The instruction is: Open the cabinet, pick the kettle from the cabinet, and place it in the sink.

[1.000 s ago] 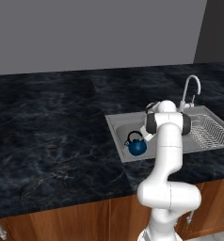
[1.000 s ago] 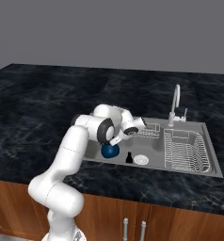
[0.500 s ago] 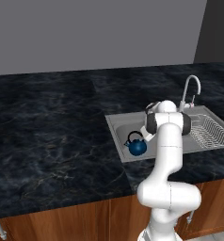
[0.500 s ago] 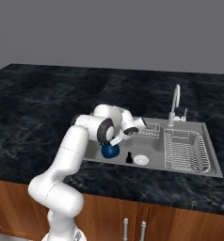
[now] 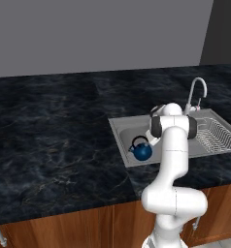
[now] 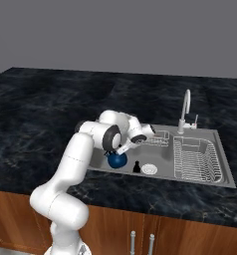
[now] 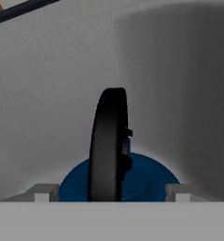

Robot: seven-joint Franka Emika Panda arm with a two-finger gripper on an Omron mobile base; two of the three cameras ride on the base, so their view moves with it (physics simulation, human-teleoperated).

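Right of centre in the left base view, the kettle sits upright on the floor of the sink, near its left wall. Just right of it the arm bends down over the basin, jaws wide apart, their tips either side of the kettle's black handle, gripping nothing. At right stand the faucet and rack, with black counter around.
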